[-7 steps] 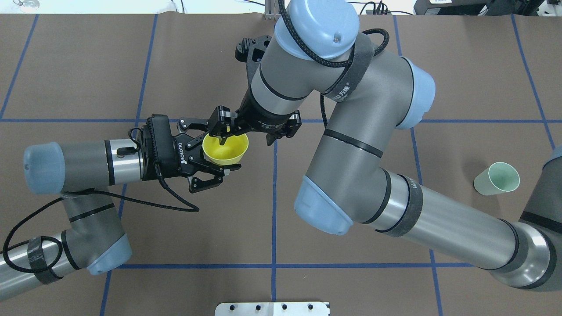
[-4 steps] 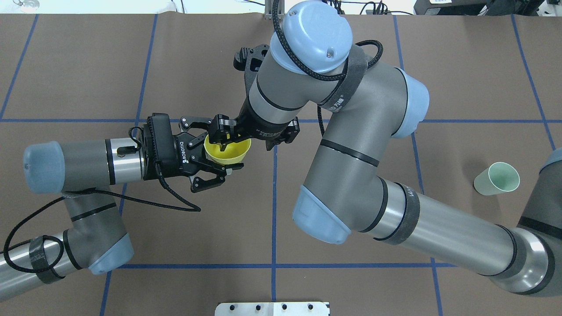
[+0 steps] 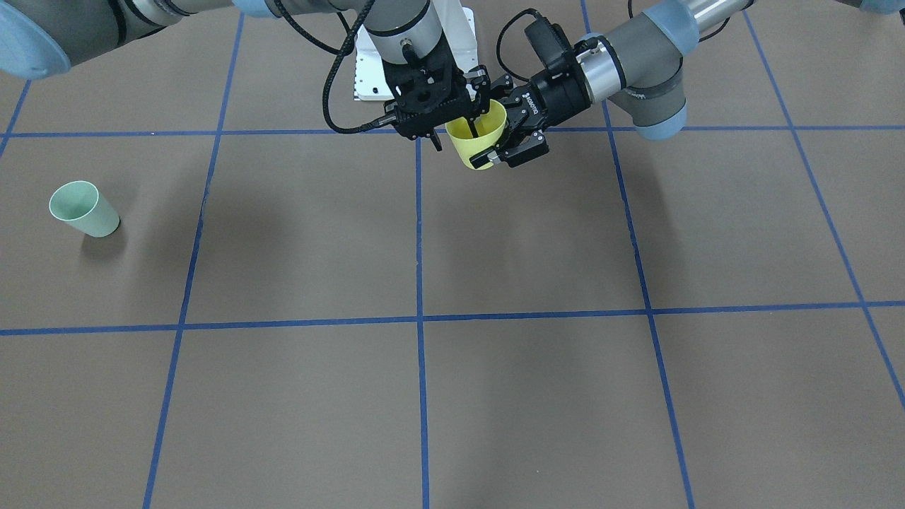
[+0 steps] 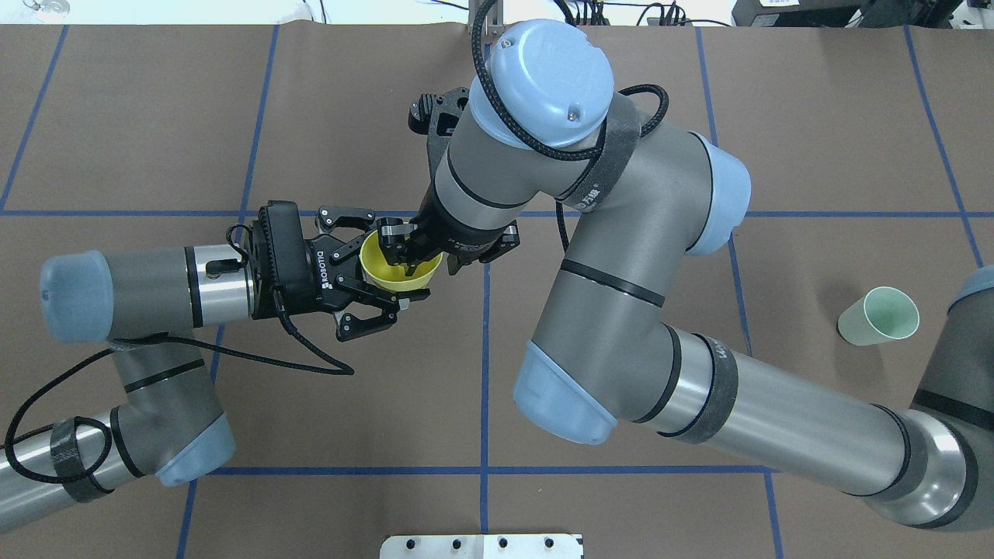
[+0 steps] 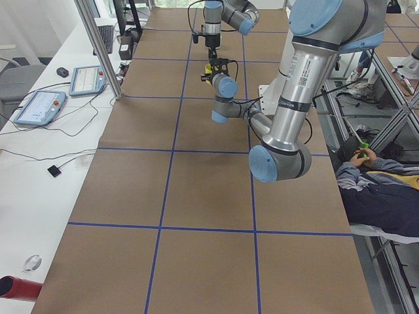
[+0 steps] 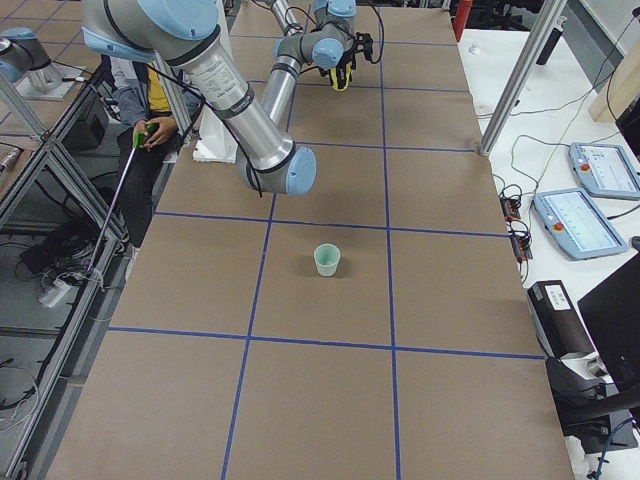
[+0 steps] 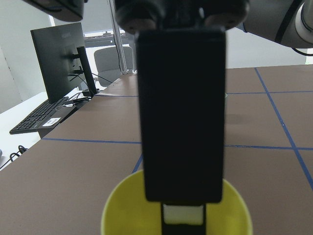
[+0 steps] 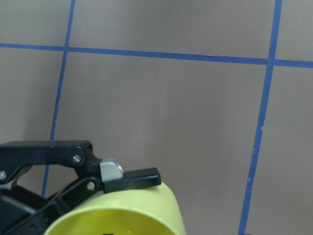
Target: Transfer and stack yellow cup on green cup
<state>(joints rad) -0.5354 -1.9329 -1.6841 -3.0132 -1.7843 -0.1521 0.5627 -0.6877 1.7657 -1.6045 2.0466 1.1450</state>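
The yellow cup [image 4: 386,273] hangs upright above the table's middle, with my left gripper [image 4: 394,261] shut on its sides from the left. My right gripper [image 3: 456,136] reaches down from above, open, and straddles the cup's rim, one finger inside and one outside. In the left wrist view that finger [image 7: 182,122] fills the middle and dips into the yellow cup [image 7: 122,218]. In the right wrist view the cup's rim [image 8: 146,208] shows beside a left fingertip [image 8: 132,178]. The green cup [image 4: 877,317] stands alone at the far right, its mouth up, also [image 3: 83,210].
The brown mat carries blue grid lines. A white base plate [image 4: 481,546] lies at the near edge. A seated person [image 5: 376,190] is beside the robot's base. Tablets [image 6: 585,220] and cables lie on the side bench beyond the mat.
My right arm has lowered a little, bringing its fingers further over and into the yellow cup's rim. My left gripper and the cup have stayed put.
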